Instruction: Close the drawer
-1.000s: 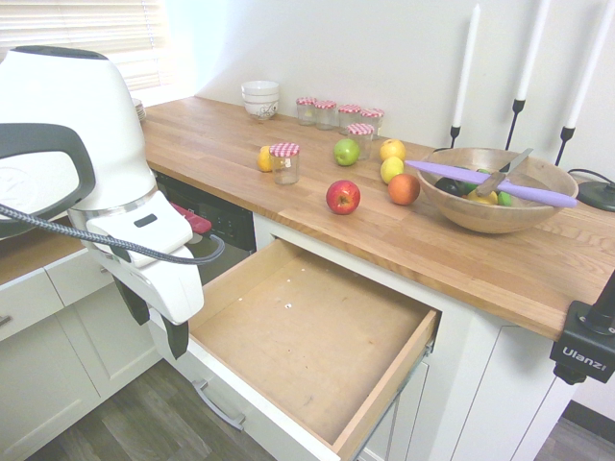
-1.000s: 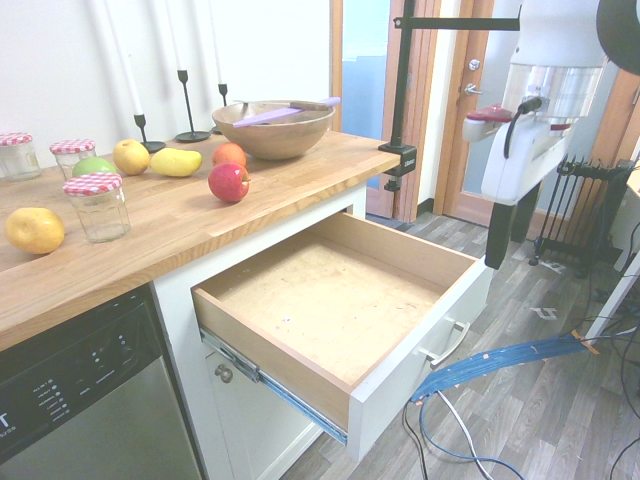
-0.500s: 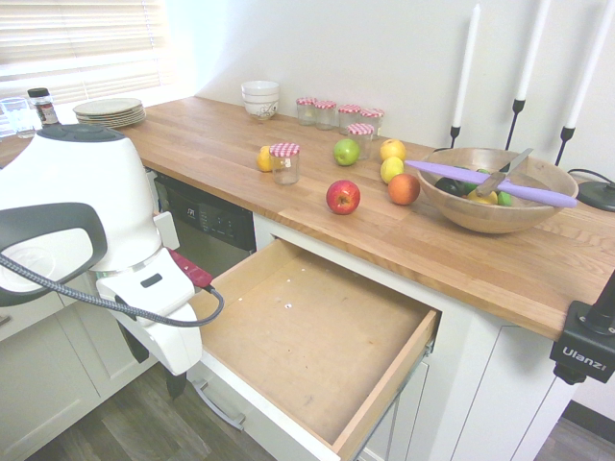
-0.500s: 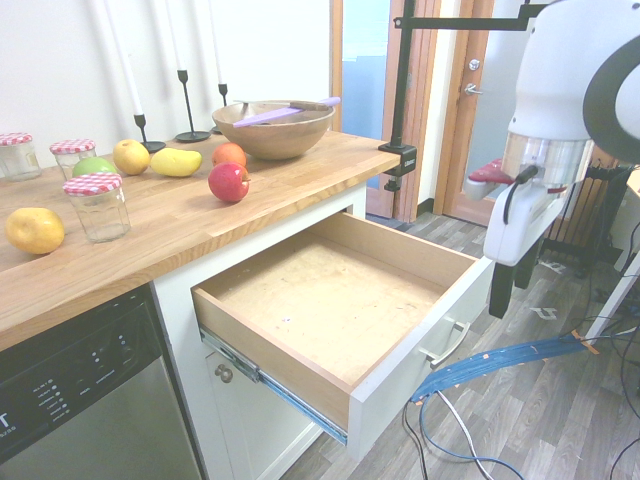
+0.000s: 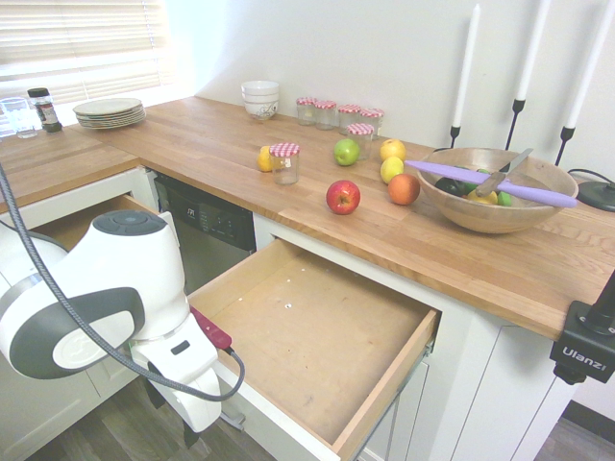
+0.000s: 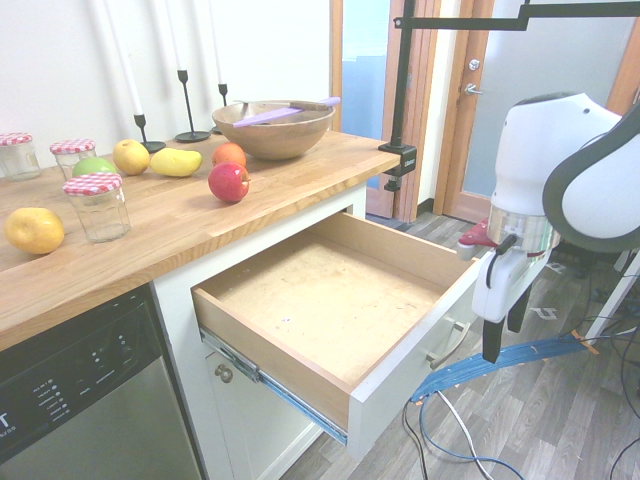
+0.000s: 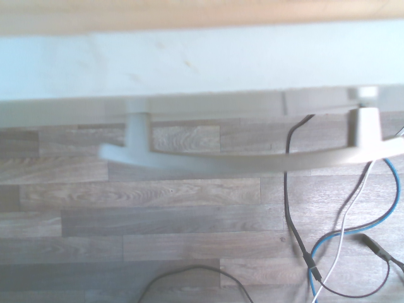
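The gripper (image 6: 500, 335) (fingers spread, empty) hangs just outside the drawer (image 6: 420, 345) front, beside its handle (image 7: 252, 158).

Counted: six checked-lid jars (image 5: 284, 161), three candlesticks (image 5: 465, 69), one wooden bowl (image 5: 497, 189), one open drawer (image 5: 317, 336).
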`<state>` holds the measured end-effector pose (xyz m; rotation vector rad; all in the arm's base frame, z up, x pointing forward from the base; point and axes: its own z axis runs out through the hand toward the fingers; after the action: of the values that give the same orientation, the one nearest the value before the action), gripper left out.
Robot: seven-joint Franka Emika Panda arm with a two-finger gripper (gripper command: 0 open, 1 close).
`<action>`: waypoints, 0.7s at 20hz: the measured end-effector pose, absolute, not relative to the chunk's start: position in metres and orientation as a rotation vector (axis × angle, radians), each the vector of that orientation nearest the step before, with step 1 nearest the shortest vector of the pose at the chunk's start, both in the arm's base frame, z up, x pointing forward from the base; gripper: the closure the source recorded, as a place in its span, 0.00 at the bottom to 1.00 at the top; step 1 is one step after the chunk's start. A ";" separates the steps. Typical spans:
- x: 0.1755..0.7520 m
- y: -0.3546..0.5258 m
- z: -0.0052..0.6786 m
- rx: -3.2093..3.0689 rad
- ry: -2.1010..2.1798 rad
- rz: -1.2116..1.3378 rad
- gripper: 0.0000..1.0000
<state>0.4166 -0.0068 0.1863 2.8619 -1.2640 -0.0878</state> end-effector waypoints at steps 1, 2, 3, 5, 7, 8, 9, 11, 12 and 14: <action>0.420 -0.008 0.179 2.864 -1.260 -0.095 0.00; 0.423 -0.008 0.173 2.865 -1.259 -0.103 0.00; 0.426 -0.009 0.168 2.865 -1.258 -0.110 0.00; 0.432 -0.010 0.159 2.866 -1.256 -0.114 1.00; 0.436 -0.010 0.153 2.870 -1.248 -0.095 1.00; 0.437 -0.009 0.150 2.873 -1.244 -0.086 1.00; 0.438 -0.008 0.147 2.875 -1.239 -0.079 1.00; 0.437 -0.005 0.142 2.878 -1.232 -0.074 1.00; 0.437 -0.004 0.140 2.879 -1.228 -0.077 1.00; 0.436 -0.001 0.138 2.884 -1.221 -0.078 1.00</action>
<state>0.4362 -0.0006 0.1384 2.8841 -1.2207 -0.0781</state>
